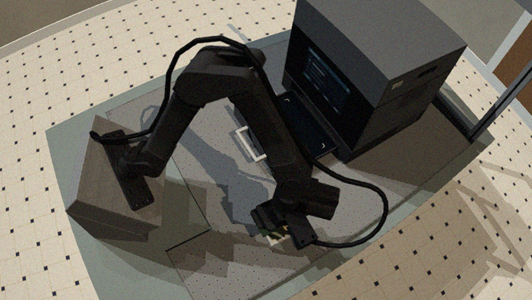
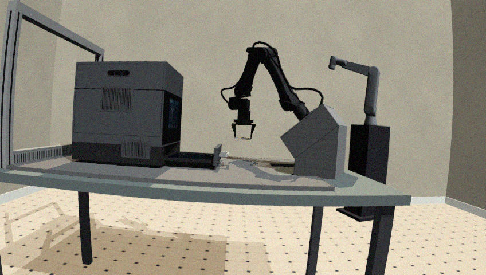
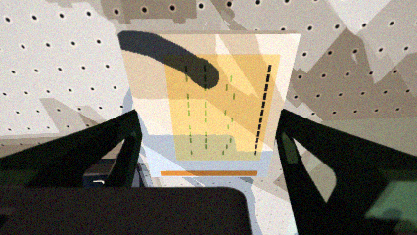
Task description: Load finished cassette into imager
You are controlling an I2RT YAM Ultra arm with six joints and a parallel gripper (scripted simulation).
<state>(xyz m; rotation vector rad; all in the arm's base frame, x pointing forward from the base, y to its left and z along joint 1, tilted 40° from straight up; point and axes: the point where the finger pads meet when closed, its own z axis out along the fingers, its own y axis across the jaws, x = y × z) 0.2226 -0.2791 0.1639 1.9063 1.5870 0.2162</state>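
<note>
My gripper is shut on the finished cassette FINISHED, a pale flat plate with a yellow gel area, dashed green and black lanes and an orange stripe near my wrist. It hangs well above the perforated board. In the side view the gripper holds it to the right of the drawer. From above only a corner of the cassette shows under the wrist. The gel imager IM is a dark box with its drawer pulled out; white corner marks show on the dark glass. The drawer's white handle faces the arm.
The arm's sloped grey base block stands at the near left. A metal frame stands behind the imager. A second grey arm on a dark post stands beyond the table's right end. A black cable loops by the wrist.
</note>
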